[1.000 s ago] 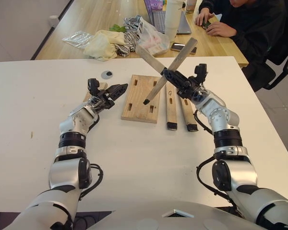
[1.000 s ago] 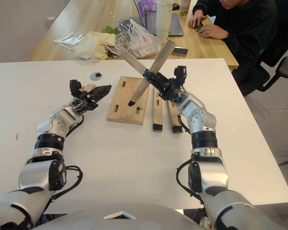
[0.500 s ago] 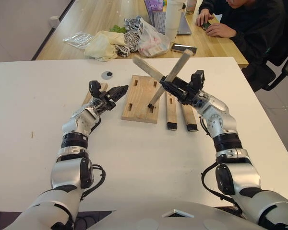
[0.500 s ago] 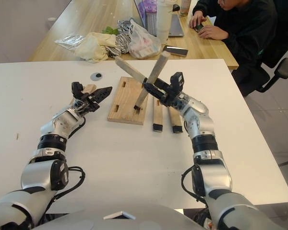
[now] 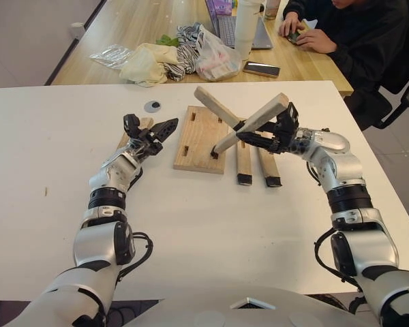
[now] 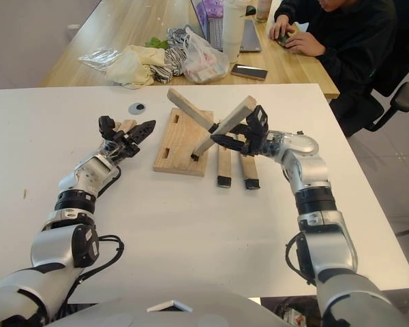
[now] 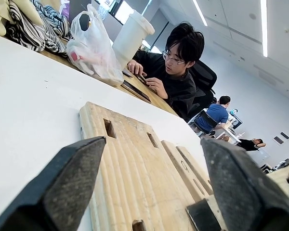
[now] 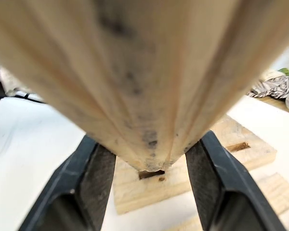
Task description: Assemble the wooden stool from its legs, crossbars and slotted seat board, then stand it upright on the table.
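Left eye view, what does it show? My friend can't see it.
The right gripper, jaws shut, holds a crossed pair of wooden legs with the lower tip on the slotted seat board, which lies flat on the white table. The left gripper hovers open just left of the board, and two more wooden pieces lie on its right.

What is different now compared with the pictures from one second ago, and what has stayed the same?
The right gripper, still shut on the crossed legs, swung out to the robot's right and tilted them flatter. Their lower end came down to the right side of the seat board. The left gripper stays open beside the board's left edge, and the two loose legs lie as before.
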You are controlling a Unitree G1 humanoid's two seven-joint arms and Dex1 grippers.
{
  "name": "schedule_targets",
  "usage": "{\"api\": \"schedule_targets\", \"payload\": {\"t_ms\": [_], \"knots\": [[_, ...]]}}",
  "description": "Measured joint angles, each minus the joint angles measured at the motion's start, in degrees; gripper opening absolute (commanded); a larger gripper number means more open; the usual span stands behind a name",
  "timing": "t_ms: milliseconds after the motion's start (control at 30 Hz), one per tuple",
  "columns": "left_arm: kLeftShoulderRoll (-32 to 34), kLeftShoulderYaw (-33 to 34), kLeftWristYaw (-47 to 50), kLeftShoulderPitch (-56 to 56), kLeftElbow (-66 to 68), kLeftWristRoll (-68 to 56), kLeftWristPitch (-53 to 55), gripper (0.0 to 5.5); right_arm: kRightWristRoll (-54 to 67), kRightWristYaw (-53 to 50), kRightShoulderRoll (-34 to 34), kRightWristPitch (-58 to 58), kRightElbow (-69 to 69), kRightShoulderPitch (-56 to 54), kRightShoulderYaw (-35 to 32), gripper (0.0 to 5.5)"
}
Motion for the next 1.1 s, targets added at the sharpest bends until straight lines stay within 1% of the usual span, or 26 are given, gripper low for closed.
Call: {"api": "schedule_targets", "payload": {"t_ms": [233,333,467,633,833,933,967,1033,1067,1100], "knots": [[-0.5,0.0,0.6,0.1,-0.7,0.2,0.0,3.6,-0.8,2.6,-2.6,-0.7,0.3,-1.9,2.9,2.03],[-1.2,0.0,1.0,0.3,-1.9,0.2,0.0,3.6,-2.3,3.8,-2.7,-1.6,4.3,-6.1,5.6,2.03],[-3.2,0.1,2.0,2.1,-3.8,-0.1,0.0,3.6,-5.0,5.2,-2.3,0.0,10.8,-14.3,10.4,2.03],[-4.1,1.8,4.0,4.4,-5.0,-0.4,0.0,3.6,-8.8,6.8,-1.9,2.0,15.7,-19.2,15.6,2.03],[-4.1,6.0,9.0,4.5,-2.9,-1.4,-1.1,3.6,-8.9,6.0,-0.6,0.8,18.3,-19.9,16.3,2.03],[-4.2,6.4,9.5,4.5,-2.5,-1.4,-1.2,3.6,-8.9,5.7,-0.5,-0.5,17.9,-19.2,16.3,2.03],[-4.1,6.4,9.6,4.5,-2.4,-1.4,-1.2,3.6,-8.9,5.6,-0.5,-0.6,17.5,-18.9,16.3,2.39],[-4.2,6.3,9.6,4.3,-2.0,-1.3,-1.3,3.6,-10.8,5.1,-0.8,0.2,16.9,-18.0,17.0,2.62],[-4.0,6.4,9.7,3.9,-1.8,-1.3,-1.5,3.6,-13.7,4.7,-0.8,2.3,18.1,-13.9,18.6,2.83],[-3.4,6.5,9.7,3.9,-1.5,-1.3,-1.7,3.6,-13.4,4.7,-0.5,2.8,18.4,-10.2,18.7,2.94]]}}
